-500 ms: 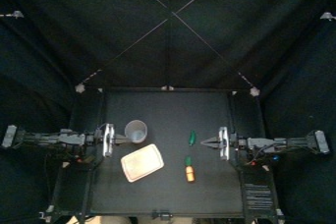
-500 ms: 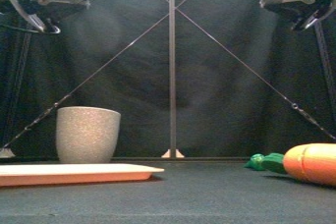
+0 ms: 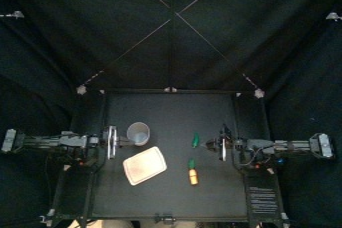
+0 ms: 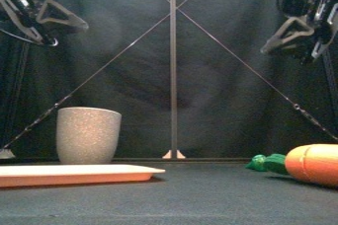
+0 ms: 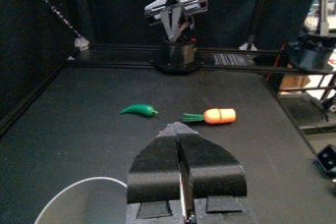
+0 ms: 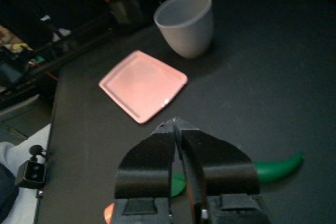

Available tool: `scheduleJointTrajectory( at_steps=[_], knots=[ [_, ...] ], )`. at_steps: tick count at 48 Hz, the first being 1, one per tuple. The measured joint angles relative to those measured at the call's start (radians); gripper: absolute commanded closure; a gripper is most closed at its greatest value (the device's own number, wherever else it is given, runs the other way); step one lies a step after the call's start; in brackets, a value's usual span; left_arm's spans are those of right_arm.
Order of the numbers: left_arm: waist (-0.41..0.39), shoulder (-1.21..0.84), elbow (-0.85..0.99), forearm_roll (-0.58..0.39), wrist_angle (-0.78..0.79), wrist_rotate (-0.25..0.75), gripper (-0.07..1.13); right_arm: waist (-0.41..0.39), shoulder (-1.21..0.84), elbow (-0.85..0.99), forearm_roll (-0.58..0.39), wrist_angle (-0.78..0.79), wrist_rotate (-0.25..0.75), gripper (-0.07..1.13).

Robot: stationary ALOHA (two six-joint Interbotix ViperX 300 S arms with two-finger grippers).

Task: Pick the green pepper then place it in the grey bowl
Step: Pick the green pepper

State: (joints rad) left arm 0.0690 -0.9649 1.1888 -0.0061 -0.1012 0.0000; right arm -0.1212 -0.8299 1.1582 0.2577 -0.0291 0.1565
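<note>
The green pepper lies right of the table's middle, with an orange carrot nearer the front. In the front view the pepper shows low at the right, partly behind the carrot. The tall grey speckled cup stands upright at the left, also in the front view. My right gripper is shut and empty, held high just right of the pepper. My left gripper is shut and empty, up beside the cup's rim. From it the pepper lies far off.
A flat pink tray lies in front of the cup, seen edge-on in the front view and from above by the right wrist. Both grippers hang well above the table.
My right gripper has come a little lower and inward toward the pepper. My left gripper has dipped slightly. The toys, cup and tray have not moved.
</note>
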Motion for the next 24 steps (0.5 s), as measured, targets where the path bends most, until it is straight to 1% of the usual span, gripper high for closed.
scheduleJointTrajectory(
  at_steps=[1, 4, 6, 7, 10, 17, 24],
  knots=[
    [0.002, 0.000, 0.000, 0.000, 0.002, 0.000, 1.04, -0.009, 0.011, 0.000, 0.009, 0.011, 0.008, 0.25],
    [0.005, 0.000, 0.000, 0.000, 0.003, 0.000, 1.04, -0.031, 0.034, -0.002, 0.032, 0.031, 0.031, 0.08],
    [0.005, 0.000, 0.000, 0.000, 0.003, 0.000, 1.04, -0.044, 0.054, -0.002, 0.046, 0.037, 0.054, 0.00],
    [0.006, 0.000, 0.000, 0.000, 0.003, 0.002, 1.04, -0.052, 0.064, -0.002, 0.052, 0.041, 0.064, -0.02],
    [0.006, 0.000, 0.000, 0.000, 0.005, 0.002, 1.04, -0.071, 0.092, -0.002, 0.060, 0.043, 0.092, -0.02],
    [0.012, 0.000, 0.000, 0.000, 0.006, 0.003, 1.04, -0.129, 0.150, -0.005, 0.074, 0.061, 0.173, 0.04],
    [0.020, 0.000, -0.002, 0.000, 0.006, 0.003, 1.04, -0.195, 0.207, -0.018, 0.081, 0.114, 0.308, 0.04]
  ],
)
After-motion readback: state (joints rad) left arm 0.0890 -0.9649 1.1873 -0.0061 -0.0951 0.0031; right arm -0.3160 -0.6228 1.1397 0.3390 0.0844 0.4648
